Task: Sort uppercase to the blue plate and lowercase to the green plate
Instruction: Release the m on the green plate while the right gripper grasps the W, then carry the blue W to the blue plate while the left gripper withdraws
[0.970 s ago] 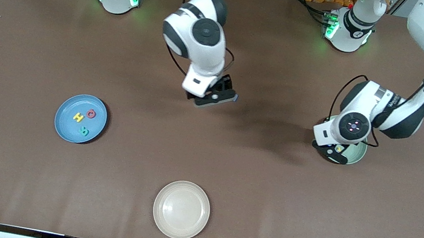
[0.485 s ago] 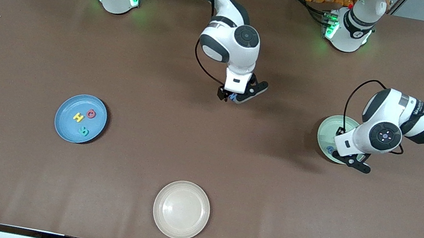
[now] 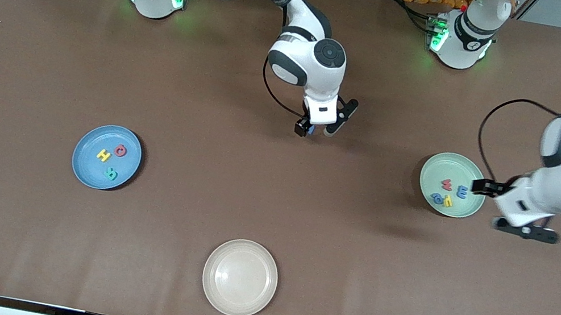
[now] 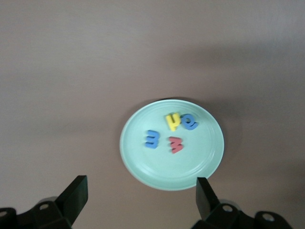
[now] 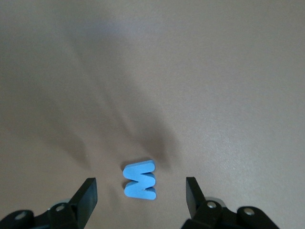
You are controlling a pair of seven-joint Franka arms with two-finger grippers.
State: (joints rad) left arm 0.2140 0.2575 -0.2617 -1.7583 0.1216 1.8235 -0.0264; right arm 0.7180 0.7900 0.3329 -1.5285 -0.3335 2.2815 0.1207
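Note:
Flat on the table lies the blue W (image 5: 139, 180), just showing (image 3: 311, 128) between the fingers of my right gripper (image 3: 318, 128). The gripper (image 5: 140, 193) is low around it, open, its fingers apart from the letter. The blue plate (image 3: 89, 161) holds the yellow H (image 3: 104, 154), red Q (image 3: 120, 151) and teal R (image 3: 111, 172). The green plate (image 3: 443, 166) carries several lowercase letters: red (image 4: 176, 144), yellow (image 4: 172, 121), blue (image 4: 189, 122) and light blue (image 4: 152, 139). My left gripper (image 3: 508, 209) hangs open and empty beside that plate (image 4: 167, 171), toward the left arm's end.
A cream plate (image 3: 240, 277) with nothing on it sits near the table's front edge, nearer to the camera than everything else. The brown tabletop between the plates is bare.
My left gripper opened over the green plate, left a letter there and swung off it toward the left arm's end. My right gripper came over the blue W and lowered around it.

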